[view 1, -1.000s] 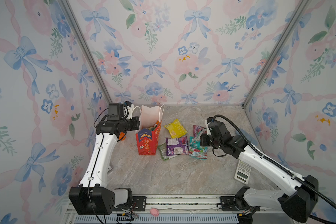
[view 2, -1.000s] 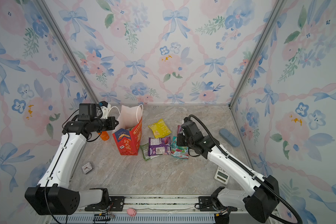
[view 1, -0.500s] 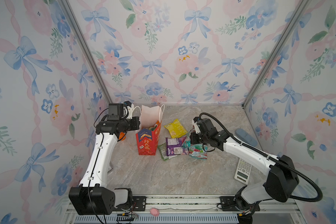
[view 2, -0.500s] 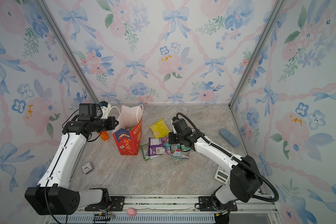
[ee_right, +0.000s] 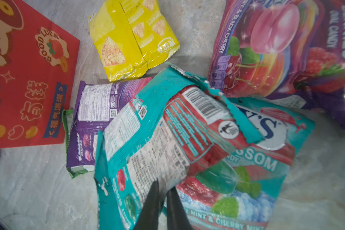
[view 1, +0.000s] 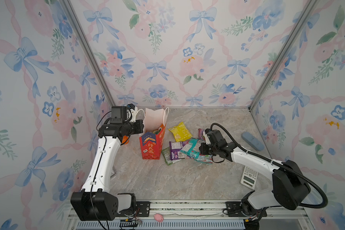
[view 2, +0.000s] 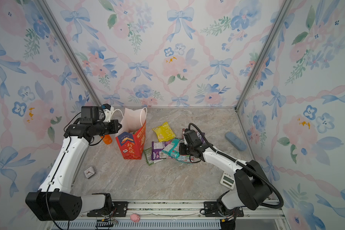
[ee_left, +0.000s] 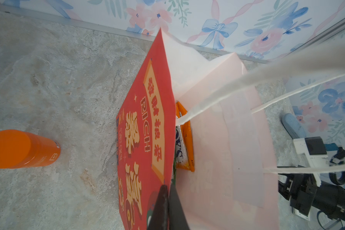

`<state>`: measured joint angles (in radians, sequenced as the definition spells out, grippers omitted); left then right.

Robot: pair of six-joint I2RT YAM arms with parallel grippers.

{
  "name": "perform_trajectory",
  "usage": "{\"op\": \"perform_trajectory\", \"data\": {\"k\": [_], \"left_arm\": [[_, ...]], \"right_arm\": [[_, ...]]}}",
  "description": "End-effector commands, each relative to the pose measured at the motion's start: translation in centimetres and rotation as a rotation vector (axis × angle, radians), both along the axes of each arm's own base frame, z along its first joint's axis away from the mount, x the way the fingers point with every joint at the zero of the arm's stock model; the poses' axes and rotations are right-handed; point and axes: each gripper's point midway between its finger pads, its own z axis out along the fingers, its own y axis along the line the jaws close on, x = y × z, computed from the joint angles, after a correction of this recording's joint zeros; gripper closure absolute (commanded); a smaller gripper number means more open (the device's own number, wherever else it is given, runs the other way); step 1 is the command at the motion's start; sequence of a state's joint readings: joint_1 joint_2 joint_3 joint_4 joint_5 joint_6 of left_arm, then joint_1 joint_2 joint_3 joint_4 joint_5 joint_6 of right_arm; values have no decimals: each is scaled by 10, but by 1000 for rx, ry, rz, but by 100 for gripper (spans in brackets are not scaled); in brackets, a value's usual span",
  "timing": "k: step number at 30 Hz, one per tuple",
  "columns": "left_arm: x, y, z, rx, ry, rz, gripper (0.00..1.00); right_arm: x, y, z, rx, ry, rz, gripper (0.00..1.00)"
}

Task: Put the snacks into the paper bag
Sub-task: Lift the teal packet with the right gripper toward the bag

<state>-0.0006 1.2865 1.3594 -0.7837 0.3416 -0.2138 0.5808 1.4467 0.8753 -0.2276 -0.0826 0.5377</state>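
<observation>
The red paper bag [view 1: 151, 147] stands open at the back left. My left gripper [ee_left: 166, 186] is shut on its red rim, and an orange packet [ee_left: 184, 139] shows inside. To the bag's right lie the loose snacks: a yellow packet [view 1: 180, 131], a purple one [view 1: 175, 151], a green one [view 1: 166, 156] and a berry-printed one [ee_right: 277, 49]. My right gripper [ee_right: 163, 186] sits low over this pile. Its jaws stand a narrow gap apart with the edge of a crumpled teal packet [ee_right: 157, 129] between the tips. That packet rests raised over another teal packet [ee_right: 267, 159].
An orange bottle [ee_left: 18, 149] stands just left of the bag, behind my left arm. A blue case [view 1: 252, 138] lies by the right wall and a white calculator [view 1: 249, 176] at the front right. A small clock [view 2: 89, 172] lies by the left arm.
My right gripper has come down lower over the pile, with the teal packet now overlapping the purple packet. The left arm and the bag have not moved.
</observation>
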Motion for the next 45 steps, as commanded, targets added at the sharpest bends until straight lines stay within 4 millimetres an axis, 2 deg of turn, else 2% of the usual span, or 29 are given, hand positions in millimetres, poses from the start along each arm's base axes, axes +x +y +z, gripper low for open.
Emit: {"op": "perform_trajectory", "data": {"k": [1, 4, 8, 13, 18, 31, 37, 41, 45], "left_arm": [[2, -3, -3, -18, 13, -11, 100], [2, -3, -4, -17, 13, -11, 100], [2, -4, -5, -16, 16, -14, 100], [3, -4, -6, -16, 18, -13, 100], [3, -4, -6, -19, 20, -16, 100], [4, -4, -5, -17, 17, -15, 100], [4, -4, -4, -15, 14, -14, 100], [4, -3, -4, -13, 14, -12, 100], [4, -3, -4, -13, 13, -12, 100]], "right_arm": [[6, 1, 23, 115, -44, -47, 80], [3, -4, 29, 154, -45, -76, 64], [-3, -14, 29, 203, -29, -141, 58], [-11, -22, 11, 262, 23, -217, 57], [-10, -18, -9, 370, 83, -266, 58], [3, -8, -32, 443, 140, -308, 58], [11, -5, -39, 447, 159, -323, 64], [16, -3, -34, 457, 142, -316, 83], [20, -3, -20, 434, 109, -295, 95]]}}
